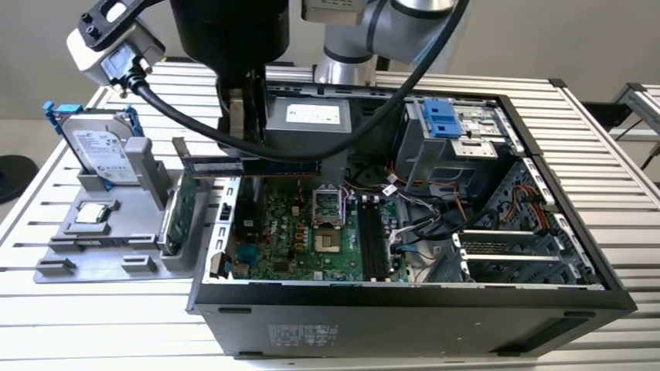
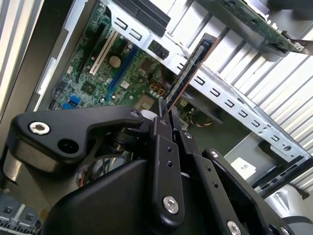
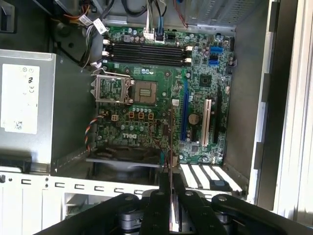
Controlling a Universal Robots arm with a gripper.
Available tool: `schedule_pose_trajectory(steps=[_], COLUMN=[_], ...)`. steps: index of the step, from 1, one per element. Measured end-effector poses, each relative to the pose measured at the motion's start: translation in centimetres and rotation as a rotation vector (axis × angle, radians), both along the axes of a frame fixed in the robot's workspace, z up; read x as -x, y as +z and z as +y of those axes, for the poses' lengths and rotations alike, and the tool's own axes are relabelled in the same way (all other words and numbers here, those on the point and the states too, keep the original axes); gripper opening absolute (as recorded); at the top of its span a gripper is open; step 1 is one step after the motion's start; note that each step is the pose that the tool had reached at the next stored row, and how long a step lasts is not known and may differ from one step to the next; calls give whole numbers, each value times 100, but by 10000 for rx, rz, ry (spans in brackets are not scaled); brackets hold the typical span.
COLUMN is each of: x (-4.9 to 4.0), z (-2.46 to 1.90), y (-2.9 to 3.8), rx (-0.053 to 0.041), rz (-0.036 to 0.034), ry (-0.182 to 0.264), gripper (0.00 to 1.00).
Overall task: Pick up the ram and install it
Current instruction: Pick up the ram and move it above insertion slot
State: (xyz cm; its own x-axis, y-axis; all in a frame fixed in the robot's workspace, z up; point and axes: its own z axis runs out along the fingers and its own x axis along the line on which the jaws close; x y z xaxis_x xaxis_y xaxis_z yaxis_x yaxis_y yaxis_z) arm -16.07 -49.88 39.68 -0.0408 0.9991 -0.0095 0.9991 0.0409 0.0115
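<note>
The arm reaches in from above. The gripper points down, its two fingers pressed tight on the ram.

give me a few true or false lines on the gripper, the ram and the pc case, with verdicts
1. The gripper is shut on the ram. True.
2. The ram is seated in a memory slot. False: it is held in the air over the open case, and the memory slots look empty.
3. The hard drive stands upright in the gray holder, outside the case on the exterior view's left. True.
4. The computer case has its side panel on. False: it lies open, with the motherboard exposed.
</note>
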Motion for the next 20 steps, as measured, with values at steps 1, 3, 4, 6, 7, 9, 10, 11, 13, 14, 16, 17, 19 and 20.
schedule_pose_trajectory(steps=[1, 3, 4, 6, 7, 9, 10, 11, 13, 14, 16, 17, 19, 20], x=[-12, -35, -46, -70, -81, -104, -116, -126, -151, -163, -186, -197, -219, -229], z=[0, 0, 0, 0, 0, 0, 0, 0, 0, 0, 0, 0, 0, 0], y=[0, 0, 0, 0, -1, 0, 0, 0, 0, 0, 0, 0, 0, 0], rx=[0, 0, 0, 0, -1, 0, 0, -1, 0, 0, 0, 0, 0, 0], rz=[-1, 0, 0, 0, -1, 0, 0, 0, 0, -1, 0, 0, 0, 0], ry=[0, 0, 0, 0, 1, 0, 0, 0, 0, 0, 0, 0, 0, 0], gripper=[0, 0, 0, 0, 0, 0, 0, 0, 0, 0, 0, 0, 0, 0])
